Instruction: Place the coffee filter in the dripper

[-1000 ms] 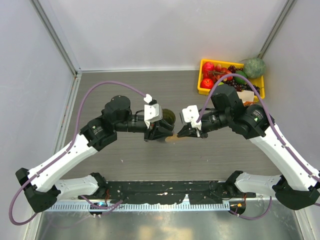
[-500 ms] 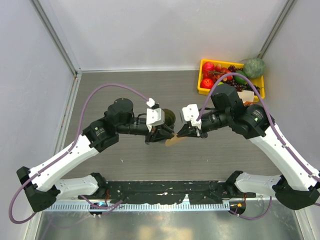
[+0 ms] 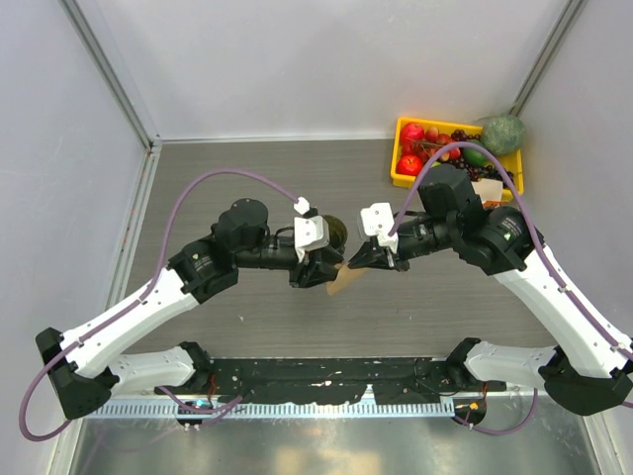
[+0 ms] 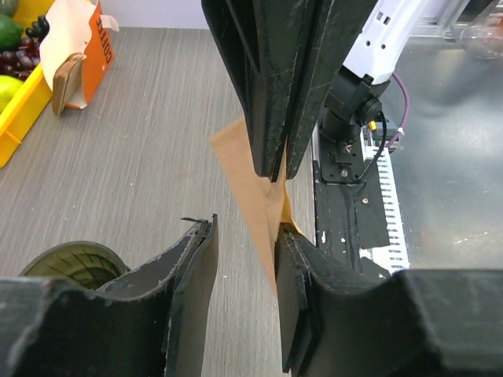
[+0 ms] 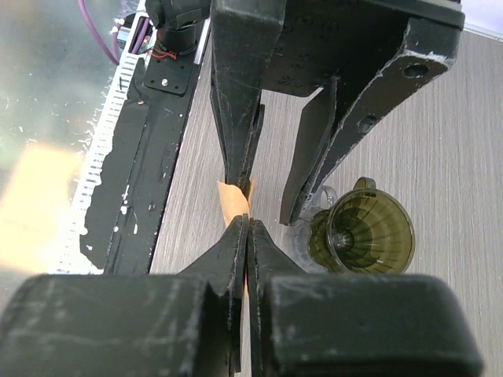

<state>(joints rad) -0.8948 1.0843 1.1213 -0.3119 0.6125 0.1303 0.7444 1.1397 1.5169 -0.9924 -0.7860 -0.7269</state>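
The coffee filter [image 3: 340,284] is a tan paper piece held high above the table between the two grippers. My right gripper [image 3: 358,263] is shut on its upper edge; the pinch shows in the right wrist view [image 5: 247,225], with the filter [image 5: 231,202] sticking out beyond it. My left gripper [image 3: 322,268] is open and straddles the filter [image 4: 253,184], which rests against one finger [image 4: 302,290]. The left gripper's tips [image 4: 242,232] stand apart. The dark olive dripper [image 3: 334,232] stands upright on a clear glass vessel just behind both grippers and is empty [image 5: 371,232].
A yellow crate [image 3: 400,170] of fruit stands at the back right, with a green melon [image 3: 502,134] beside it. An orange and white carton [image 4: 80,49] lies near the crate. The black base plate [image 3: 326,372] runs along the near edge.
My left gripper has moved down, so its open fingers now stand around the filter. The filter has swung from lying level to hanging lower and more to the front. The right gripper has barely moved.
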